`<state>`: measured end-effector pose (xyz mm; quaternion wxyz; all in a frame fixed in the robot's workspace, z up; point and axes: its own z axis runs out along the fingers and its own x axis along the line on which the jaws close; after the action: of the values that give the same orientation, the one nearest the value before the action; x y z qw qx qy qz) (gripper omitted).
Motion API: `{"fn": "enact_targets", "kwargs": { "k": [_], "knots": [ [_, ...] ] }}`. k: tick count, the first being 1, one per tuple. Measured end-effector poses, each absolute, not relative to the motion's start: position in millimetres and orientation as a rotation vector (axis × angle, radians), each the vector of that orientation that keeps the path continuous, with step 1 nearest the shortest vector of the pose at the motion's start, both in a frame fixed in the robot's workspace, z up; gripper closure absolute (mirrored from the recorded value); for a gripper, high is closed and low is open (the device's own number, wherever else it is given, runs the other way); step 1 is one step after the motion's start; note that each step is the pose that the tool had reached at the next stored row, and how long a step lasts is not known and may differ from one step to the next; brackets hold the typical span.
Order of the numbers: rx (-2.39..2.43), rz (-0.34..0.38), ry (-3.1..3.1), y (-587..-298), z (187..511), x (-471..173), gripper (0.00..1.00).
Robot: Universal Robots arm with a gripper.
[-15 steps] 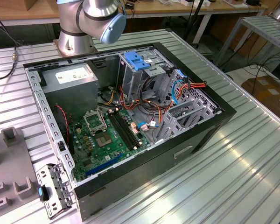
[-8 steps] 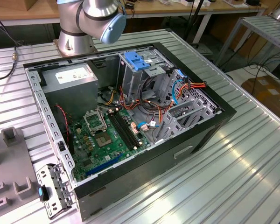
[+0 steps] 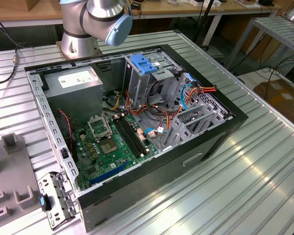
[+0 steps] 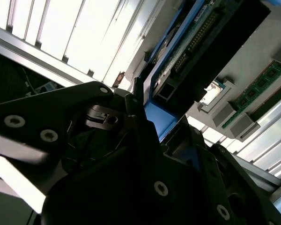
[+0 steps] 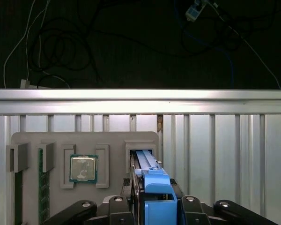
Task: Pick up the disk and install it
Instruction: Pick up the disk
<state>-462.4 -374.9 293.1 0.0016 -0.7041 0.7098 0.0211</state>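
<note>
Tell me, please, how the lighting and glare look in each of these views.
Exterior view: even light, soft sheen on the ribbed table. Second wrist view: strongly backlit, the table's slats blown out white, the foreground in deep shadow. First wrist view: dark background, the disk evenly lit.

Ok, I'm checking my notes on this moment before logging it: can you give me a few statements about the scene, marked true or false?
1. The computer case lies open, with its motherboard showing. True.
2. The processor pocket of the grey tray is empty. False: a processor chip lies in it.
3. The claw is at the disk, which stands on edge in a tray slot. True.
4. The disk sits installed in the case's drive cage. False: in the first wrist view it is at the tray, outside the case.
5. The table is smooth wood. False: it is ribbed metal slats.
</note>
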Motion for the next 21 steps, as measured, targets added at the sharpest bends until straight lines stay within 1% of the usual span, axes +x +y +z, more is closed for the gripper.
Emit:
{"fn": "enact_targets", "kwargs": {
  "k": [2, 3, 16, 21],
  "knots": [
    [-2.210, 0.066, 2.228, -374.9, 293.1, -462.4, 0.59],
    [-2.210, 0.066, 2.228, -374.9, 293.1, -462.4, 0.63],
    [-2.209, 0.067, 2.227, -374.8, 293.0, -462.4, 0.63],
    [-2.210, 0.067, 2.227, -374.8, 301.7, -462.4, 0.63]
  ]
}}
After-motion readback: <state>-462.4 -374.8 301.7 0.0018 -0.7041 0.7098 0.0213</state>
